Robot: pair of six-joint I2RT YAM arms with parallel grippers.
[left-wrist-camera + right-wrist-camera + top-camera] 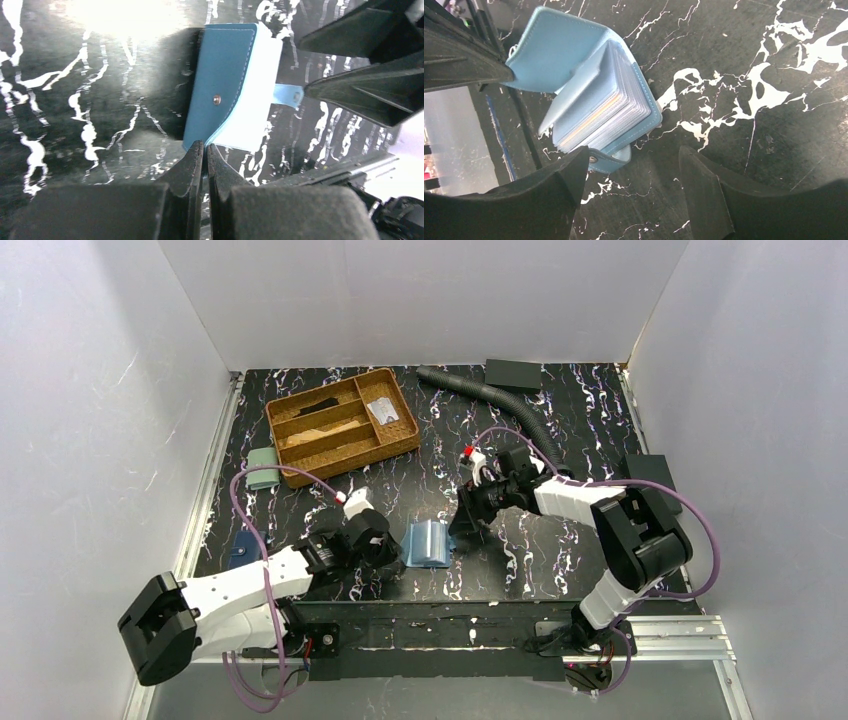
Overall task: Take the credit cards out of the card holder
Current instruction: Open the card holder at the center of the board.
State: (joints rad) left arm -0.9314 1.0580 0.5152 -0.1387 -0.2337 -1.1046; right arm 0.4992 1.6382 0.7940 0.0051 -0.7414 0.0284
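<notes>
**Card holder lies open between your two claws**

The card holder (430,543) lies on the table (560,420) near the front edge, midway between the two arms. It is open, with one cover folded out toward your left arm. The stack of clear sleeves stands fanned above the other cover.

The credit cards (596,117) are inside those sleeves. From the right wrist view you see only their thin edges, one of them orange.

Your left arm lies low, its forearm running from the front-left corner toward the centre. The left claw (205,149) has its fingers pressed together on the edge of the folded-out cover. Only a hairline gap shows between them.

Your right arm stands with its elbow raised at the right side. Its forearm reaches back left across the table, and the wrist tips down at the holder's right side. The right claw (634,152) is spread wide and holds nothing. One fingertip is just beside the holder's snap tab, and the other is over bare table.

A woven tray (343,425) sits well apart at the back left.
</notes>
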